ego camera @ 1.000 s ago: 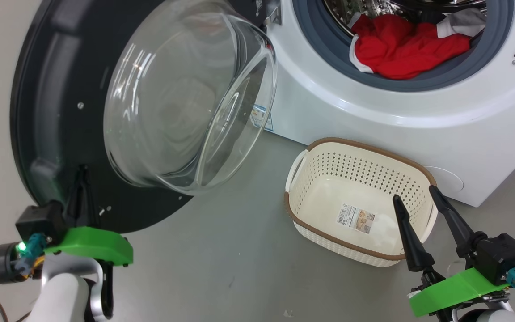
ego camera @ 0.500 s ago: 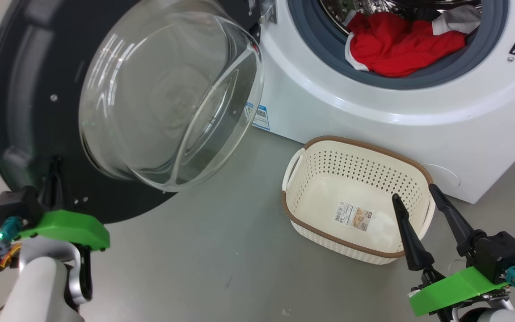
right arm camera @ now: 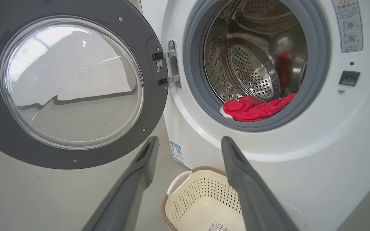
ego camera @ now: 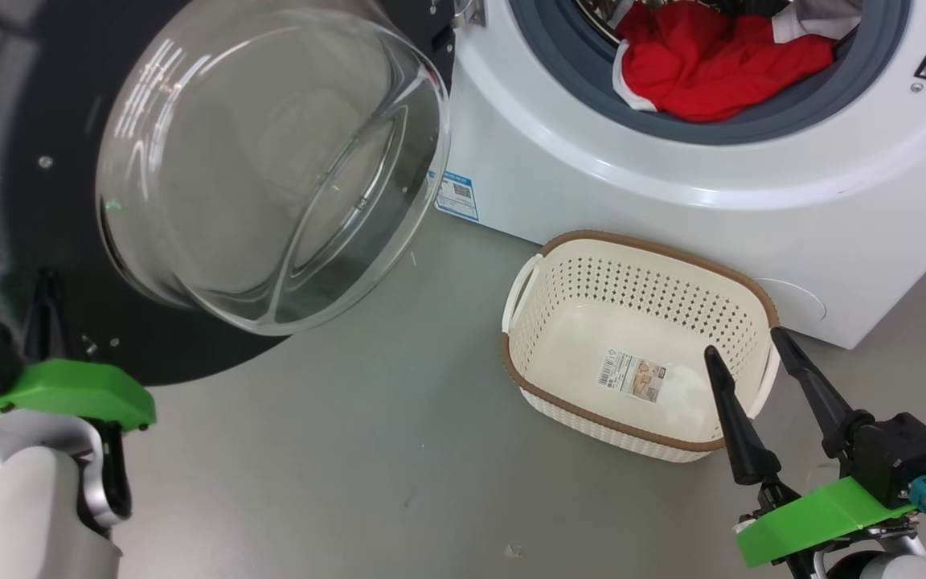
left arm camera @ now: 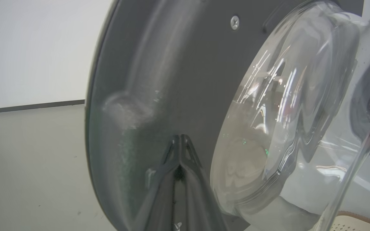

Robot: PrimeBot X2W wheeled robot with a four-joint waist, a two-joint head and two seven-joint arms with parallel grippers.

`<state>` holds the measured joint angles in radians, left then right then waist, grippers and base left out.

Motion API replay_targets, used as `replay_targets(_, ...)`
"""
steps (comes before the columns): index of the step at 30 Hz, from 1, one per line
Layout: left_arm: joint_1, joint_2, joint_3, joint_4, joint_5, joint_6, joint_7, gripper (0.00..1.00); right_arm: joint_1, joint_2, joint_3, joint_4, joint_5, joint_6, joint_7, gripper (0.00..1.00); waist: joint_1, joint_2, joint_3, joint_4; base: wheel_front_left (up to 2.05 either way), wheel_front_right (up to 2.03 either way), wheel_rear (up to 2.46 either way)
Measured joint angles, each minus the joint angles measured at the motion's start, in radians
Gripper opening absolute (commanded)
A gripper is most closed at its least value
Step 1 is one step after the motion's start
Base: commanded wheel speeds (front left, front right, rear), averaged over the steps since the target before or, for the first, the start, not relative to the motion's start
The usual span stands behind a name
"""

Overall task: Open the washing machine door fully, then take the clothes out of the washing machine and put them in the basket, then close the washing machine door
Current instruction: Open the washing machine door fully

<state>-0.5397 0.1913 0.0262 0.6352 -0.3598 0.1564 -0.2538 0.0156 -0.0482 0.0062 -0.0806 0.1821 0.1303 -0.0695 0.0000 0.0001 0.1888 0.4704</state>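
The washing machine [ego camera: 632,201] stands at the top right, its round black door [ego camera: 21,121] swung wide to the left with the clear glass bowl bulging toward me. Red clothes [ego camera: 712,64] with white trim lie at the drum's lower lip. The cream basket [ego camera: 656,249] sits on the floor in front of the machine, holding just a paper label. My left gripper [ego camera: 45,310] is shut, its tips against the door's dark inner ring [left arm camera: 172,64] beside the glass. My right gripper [ego camera: 743,342] hangs open over the basket's near right corner, holding nothing, and points toward the clothes [right arm camera: 255,109].
Grey floor stretches between the door and the basket [right arm camera: 201,195]. A white wall with a dark skirting line [left arm camera: 30,106] runs behind the door. The door's hinge [right arm camera: 172,67] sits on the machine's [right arm camera: 268,166] left side.
The door has swung further open to the left, and my shut left gripper has gone left with it. The head view has shifted slightly. The right arm has stayed put.
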Motion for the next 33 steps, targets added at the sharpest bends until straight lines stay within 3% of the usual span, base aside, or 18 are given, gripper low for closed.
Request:
replay_targets(17, -0.036, -0.033, 0.127, 0.049, 0.053, -0.057, -0.003, 0.0, -0.001, 0.0, -0.005, -0.011, -0.007, 0.0, 0.009, 1.0, 0.0, 0.0, 0.024, -0.021, 0.0, 0.0, 0.0)
replay_targets(29, 0.021, -0.113, 0.13, -0.154, 0.123, -0.097, -0.003, 0.0, -0.006, 0.0, -0.023, 0.016, 0.003, 0.0, -0.011, 1.0, 0.0, 0.0, 0.005, -0.036, 0.0, 0.0, 0.0)
replay_targets(30, 0.033, -0.118, 0.123, -0.174, 0.123, -0.097, -0.003, 0.19, -0.006, 0.0, -0.024, 0.018, 0.004, 0.0, -0.012, 1.0, 0.0, 0.0, 0.002, -0.038, 0.0, 0.0, 0.0)
replay_targets(31, 0.033, -0.118, 0.123, -0.174, 0.123, -0.097, -0.003, 0.48, -0.006, 0.0, -0.024, 0.018, 0.004, 0.0, -0.012, 1.0, 0.0, 0.0, 0.002, -0.038, 0.0, 0.0, 0.0)
replay_targets(32, 0.055, -0.127, 0.108, -0.214, 0.131, -0.106, -0.003, 0.95, -0.006, 0.0, -0.026, 0.024, 0.009, 0.0, -0.018, 1.0, 0.0, 0.0, -0.002, -0.042, 0.0, 0.0, 0.0)
replay_targets(33, 0.066, -0.13, 0.1, -0.237, 0.136, -0.106, -0.003, 1.0, -0.007, 0.0, -0.027, 0.028, 0.011, 0.0, -0.02, 1.0, 0.0, 0.0, -0.005, -0.044, 0.0, 0.0, 0.0)
